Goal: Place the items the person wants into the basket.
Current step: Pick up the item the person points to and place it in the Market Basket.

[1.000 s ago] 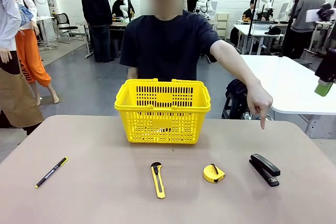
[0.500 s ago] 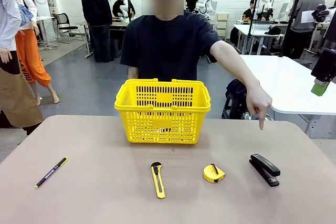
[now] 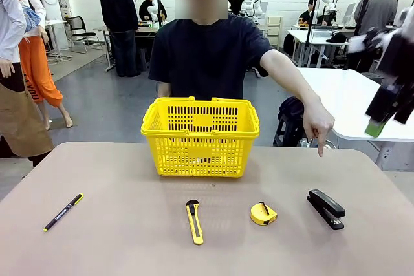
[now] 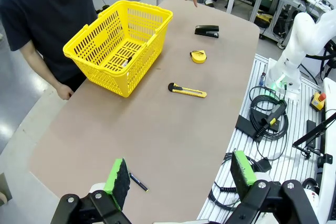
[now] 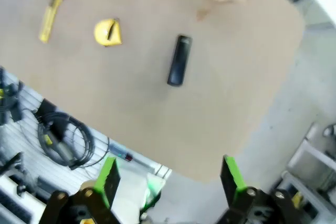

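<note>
front: person's hand (image 3: 318,123) points down at black stapler (image 3: 326,209) on the table's right end, yellow basket (image 3: 200,153) well apart mid-table; right gripper (image 3: 388,121) hangs high past that end, the nearer arm | left wrist: left gripper (image 4: 181,174) spread, empty; stapler far across | right wrist: right gripper spread, empty; stapler (image 5: 179,60) ahead, long axis crosswise to the pad line

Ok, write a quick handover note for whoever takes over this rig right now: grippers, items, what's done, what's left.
Left gripper: open, empty, high above the table.
Right gripper: open, empty, in the air over the stapler end.
The person's hand points down at the stapler.
Done: marker lies in the basket.
Left: the stapler next; probably the tape measure after it. Both lie on the table.
Leave the utility knife and pen alone.
</note>
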`<state>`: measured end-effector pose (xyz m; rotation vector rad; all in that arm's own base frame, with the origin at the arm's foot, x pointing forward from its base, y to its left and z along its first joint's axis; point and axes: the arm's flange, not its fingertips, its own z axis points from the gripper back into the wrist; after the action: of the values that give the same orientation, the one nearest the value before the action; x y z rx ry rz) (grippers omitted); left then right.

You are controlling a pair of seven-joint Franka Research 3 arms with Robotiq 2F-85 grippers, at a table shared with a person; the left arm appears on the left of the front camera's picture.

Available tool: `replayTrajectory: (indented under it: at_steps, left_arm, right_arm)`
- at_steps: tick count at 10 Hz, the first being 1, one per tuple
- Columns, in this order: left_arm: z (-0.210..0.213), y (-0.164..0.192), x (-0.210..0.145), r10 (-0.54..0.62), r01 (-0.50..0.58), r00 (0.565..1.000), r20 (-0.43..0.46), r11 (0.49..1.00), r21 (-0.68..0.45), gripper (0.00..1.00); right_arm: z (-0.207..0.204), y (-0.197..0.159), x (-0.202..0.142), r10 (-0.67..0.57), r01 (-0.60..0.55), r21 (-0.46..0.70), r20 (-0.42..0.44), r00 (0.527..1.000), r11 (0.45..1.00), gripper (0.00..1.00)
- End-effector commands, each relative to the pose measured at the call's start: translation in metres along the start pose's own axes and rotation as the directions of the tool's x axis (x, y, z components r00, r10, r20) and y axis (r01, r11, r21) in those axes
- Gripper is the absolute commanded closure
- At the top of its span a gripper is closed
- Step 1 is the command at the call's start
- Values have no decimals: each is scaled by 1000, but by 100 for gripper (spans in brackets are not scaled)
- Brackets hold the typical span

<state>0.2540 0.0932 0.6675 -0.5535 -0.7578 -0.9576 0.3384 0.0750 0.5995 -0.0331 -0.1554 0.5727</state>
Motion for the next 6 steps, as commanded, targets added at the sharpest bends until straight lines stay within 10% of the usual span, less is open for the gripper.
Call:
replayTrajectory:
  at_steps: [1, 6]
  left_arm:
    - [0, 0, 0, -2, 2, 1000, 0, 1000, 6, 0]
    - [0, 0, 0, -2, 2, 1000, 0, 1000, 6, 0]
  right_arm:
    - [-50, -4, 3, 95, -98, 54, 64, 993, 994, 0]
    - [-161, -21, 41, 36, -34, 104, -15, 999, 994, 0]
